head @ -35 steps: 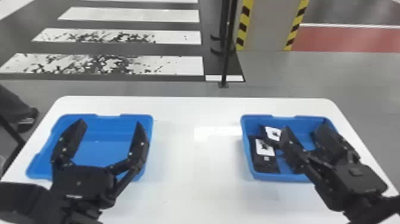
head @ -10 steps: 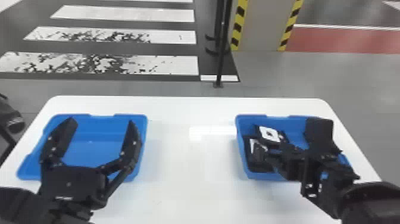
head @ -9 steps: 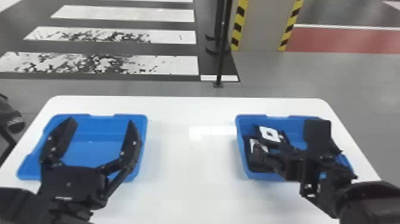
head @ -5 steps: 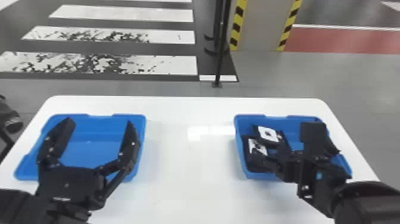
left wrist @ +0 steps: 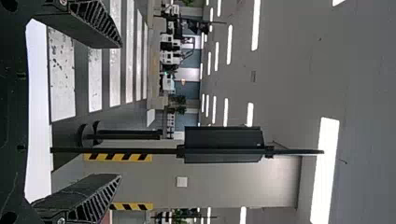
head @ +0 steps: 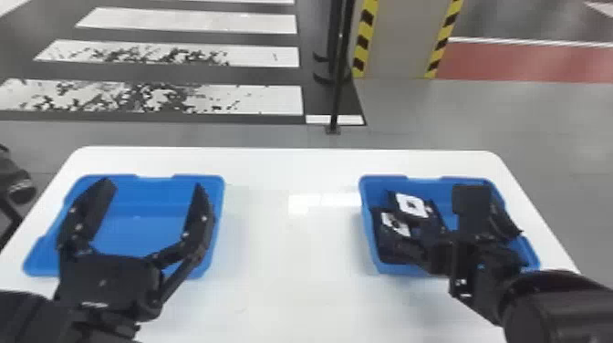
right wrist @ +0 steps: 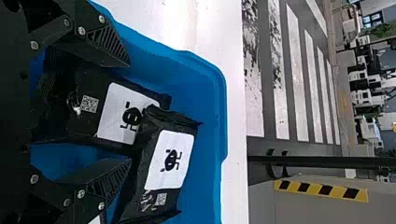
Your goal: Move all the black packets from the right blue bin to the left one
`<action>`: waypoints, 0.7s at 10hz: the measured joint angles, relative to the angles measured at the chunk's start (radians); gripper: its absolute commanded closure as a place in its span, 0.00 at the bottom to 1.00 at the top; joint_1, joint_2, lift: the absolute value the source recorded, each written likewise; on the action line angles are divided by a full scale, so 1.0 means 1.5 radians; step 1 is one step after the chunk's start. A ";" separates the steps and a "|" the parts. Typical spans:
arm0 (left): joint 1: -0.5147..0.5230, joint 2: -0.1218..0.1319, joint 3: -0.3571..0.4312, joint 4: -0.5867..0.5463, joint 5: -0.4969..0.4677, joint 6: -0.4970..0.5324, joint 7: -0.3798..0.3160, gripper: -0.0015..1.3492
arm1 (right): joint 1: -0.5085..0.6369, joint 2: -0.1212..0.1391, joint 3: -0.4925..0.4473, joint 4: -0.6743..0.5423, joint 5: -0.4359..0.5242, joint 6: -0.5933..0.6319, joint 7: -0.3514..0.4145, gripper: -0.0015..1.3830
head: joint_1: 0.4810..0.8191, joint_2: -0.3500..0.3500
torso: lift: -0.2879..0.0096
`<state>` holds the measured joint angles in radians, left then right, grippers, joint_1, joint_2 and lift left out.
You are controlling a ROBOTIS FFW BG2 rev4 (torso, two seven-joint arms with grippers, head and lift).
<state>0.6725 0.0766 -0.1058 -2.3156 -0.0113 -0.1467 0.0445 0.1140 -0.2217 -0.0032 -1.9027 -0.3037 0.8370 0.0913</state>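
Observation:
Above the left blue bin [head: 150, 228], my left gripper [head: 153, 187] is held open; its own wrist view also shows that gripper [left wrist: 121, 111] with nothing between its fingers. My right gripper [head: 433, 223] is down over the right blue bin [head: 387, 179]. In the right wrist view the gripper [right wrist: 129, 112] stands open around a black packet [right wrist: 88, 105] with a white label, a finger on either side with gaps. A second black packet [right wrist: 163, 172] lies crosswise against the first one's end. Part of another white label [right wrist: 95, 219] shows beside the lower finger.
Both bins stand on a white table [head: 273, 255], far apart, with bare tabletop between their rims. A thin black post [head: 337, 82] rises from the floor behind the table. The left bin's floor shows bare blue.
Compared with the oldest frame, my right gripper has turned and moved left over the packets in the right bin. Over the last half second it has shifted little. My left arm has kept its pose.

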 measured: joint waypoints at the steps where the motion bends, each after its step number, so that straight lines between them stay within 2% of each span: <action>1: -0.001 0.000 0.000 0.000 0.000 0.000 0.000 0.03 | -0.007 -0.001 0.004 0.006 0.000 0.005 0.001 0.23 | 0.63 0.42 | 0.50; 3: -0.002 0.000 0.000 0.000 0.000 0.001 0.000 0.03 | -0.016 -0.002 0.011 0.011 0.007 0.022 0.001 0.23 | 0.63 0.42 | 0.50; 6: -0.002 0.000 0.000 0.000 0.000 0.001 0.000 0.03 | -0.025 -0.002 0.014 0.024 0.022 0.049 0.001 0.31 | 0.63 0.41 | 0.50; 7: -0.002 0.000 0.000 0.000 0.000 0.000 0.000 0.04 | -0.029 -0.002 0.015 0.036 0.021 0.037 0.002 0.50 | 0.63 0.41 | 0.50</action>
<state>0.6700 0.0765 -0.1057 -2.3156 -0.0118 -0.1467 0.0446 0.0707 -0.2243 0.0189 -1.8481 -0.2715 0.8929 0.0941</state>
